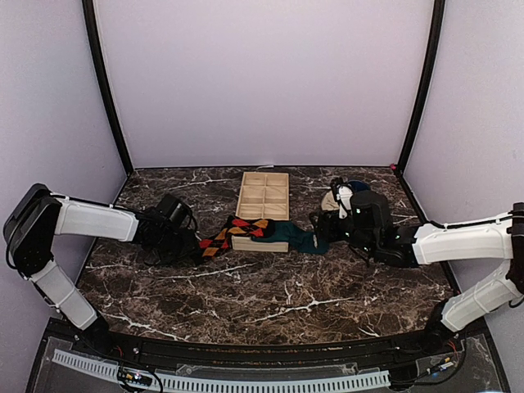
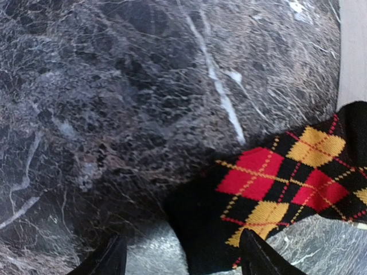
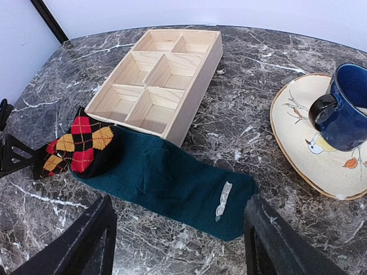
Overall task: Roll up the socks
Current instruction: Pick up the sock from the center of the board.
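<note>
A dark teal sock (image 1: 288, 236) lies flat in front of the wooden box; it fills the middle of the right wrist view (image 3: 172, 186). A black, red and yellow argyle sock (image 1: 233, 232) lies over its left end and also shows in the right wrist view (image 3: 77, 146) and the left wrist view (image 2: 275, 189). My left gripper (image 1: 193, 244) is open, with the argyle sock's black end (image 2: 198, 229) between its fingers. My right gripper (image 1: 318, 234) is open well above the teal sock's right end.
A wooden divider box (image 1: 263, 199) stands right behind the socks. A cream plate (image 3: 298, 134) with a blue mug (image 3: 347, 112) sits to the right of the box, close behind my right gripper. Dark marble table (image 1: 246, 303) all around.
</note>
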You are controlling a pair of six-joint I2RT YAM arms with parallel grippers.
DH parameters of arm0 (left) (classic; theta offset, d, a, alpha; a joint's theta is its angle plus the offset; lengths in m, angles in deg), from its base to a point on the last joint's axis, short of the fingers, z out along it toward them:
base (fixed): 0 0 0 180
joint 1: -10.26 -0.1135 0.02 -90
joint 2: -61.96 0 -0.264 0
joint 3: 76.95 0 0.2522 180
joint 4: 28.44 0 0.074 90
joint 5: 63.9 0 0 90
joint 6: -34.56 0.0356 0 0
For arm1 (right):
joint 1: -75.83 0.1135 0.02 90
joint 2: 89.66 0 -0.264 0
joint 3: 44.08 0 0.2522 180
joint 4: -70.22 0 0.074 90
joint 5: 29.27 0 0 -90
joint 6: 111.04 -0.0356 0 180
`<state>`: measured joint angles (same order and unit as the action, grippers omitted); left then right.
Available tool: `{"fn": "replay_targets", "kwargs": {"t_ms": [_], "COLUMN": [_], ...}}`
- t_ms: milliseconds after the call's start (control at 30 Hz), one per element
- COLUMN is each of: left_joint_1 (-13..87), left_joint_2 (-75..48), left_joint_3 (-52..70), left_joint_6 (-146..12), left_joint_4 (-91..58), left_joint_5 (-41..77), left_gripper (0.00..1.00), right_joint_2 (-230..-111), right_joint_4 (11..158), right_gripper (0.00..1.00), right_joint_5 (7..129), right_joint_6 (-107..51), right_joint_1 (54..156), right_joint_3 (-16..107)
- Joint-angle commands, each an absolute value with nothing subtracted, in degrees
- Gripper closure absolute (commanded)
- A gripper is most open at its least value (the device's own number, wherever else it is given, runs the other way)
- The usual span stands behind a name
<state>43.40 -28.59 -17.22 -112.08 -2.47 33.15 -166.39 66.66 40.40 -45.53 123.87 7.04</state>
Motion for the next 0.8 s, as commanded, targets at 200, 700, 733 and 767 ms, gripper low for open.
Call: {"fn": "replay_targets", "kwargs": {"t_ms": [200, 700, 733, 767], "left_joint_1": [40.39, 40.12, 40.13, 40.10], "left_joint_2": [-32.40, -38.93, -38.32, -37.53], "left_joint_3": [-13.62, -10.81, -11.18, -11.43], "left_joint_6": [-112.91, -110.06, -110.21, -110.32], "left_joint_4": [1.25, 4.81, 4.98, 5.19], "left_joint_5": [27.89, 24.43, 24.96, 25.84], "left_gripper": [0.41, 1.00, 1.00, 1.00], "right_joint_2": [-165.33, -163.01, -162.97, -162.89], "right_joint_4": [65.57, 63.68, 63.68, 63.76], "right_gripper": [0.31, 0.32, 0.32, 0.32], "right_joint_5": [40.82, 42.42, 42.50, 42.69], "right_joint_6": [-44.75, -44.38, -44.29, -44.20], "right_joint_1": [125.14, 125.32, 125.34, 125.37], "right_joint_3": [9.20, 7.07, 7.11, 7.23]}}
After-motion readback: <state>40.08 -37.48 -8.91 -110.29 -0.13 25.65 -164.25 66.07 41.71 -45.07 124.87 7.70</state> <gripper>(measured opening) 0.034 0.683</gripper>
